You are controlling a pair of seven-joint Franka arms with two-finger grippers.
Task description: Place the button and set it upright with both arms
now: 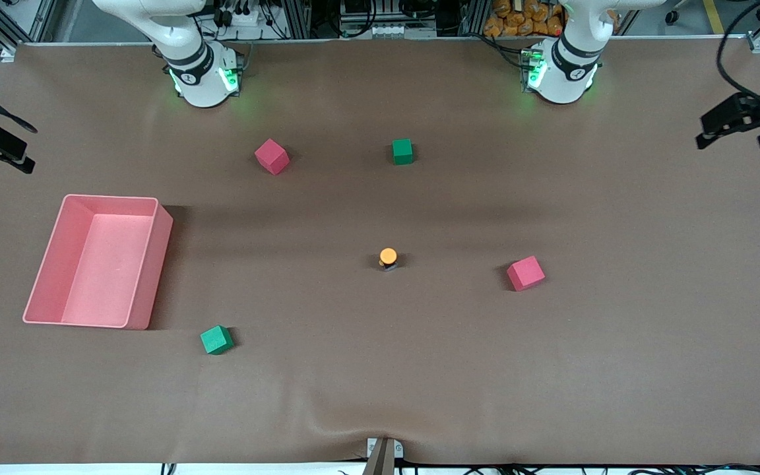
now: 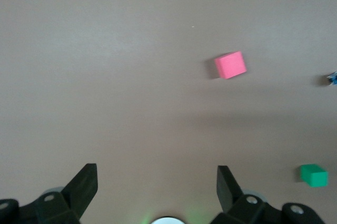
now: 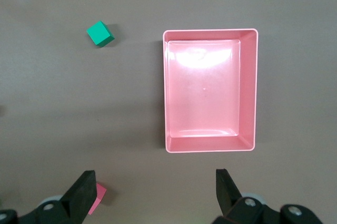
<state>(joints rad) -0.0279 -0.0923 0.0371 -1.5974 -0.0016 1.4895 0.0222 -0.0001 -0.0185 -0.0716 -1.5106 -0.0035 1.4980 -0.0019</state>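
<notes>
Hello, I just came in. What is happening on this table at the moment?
Nothing is being handled right now. The button stands upright near the middle of the table, orange cap up, with no gripper near it. The left gripper is open, up over bare table near a red cube. The right gripper is open above the empty pink bin. Two red and two green cubes lie scattered around.

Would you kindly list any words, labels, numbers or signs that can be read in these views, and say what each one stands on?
None can be read.
Right arm's base: a small round mark, too small to read.
Left arm's base: a like mark, too small to read.
Button, pink bin, red cubes and green cubes: no print visible.
</notes>
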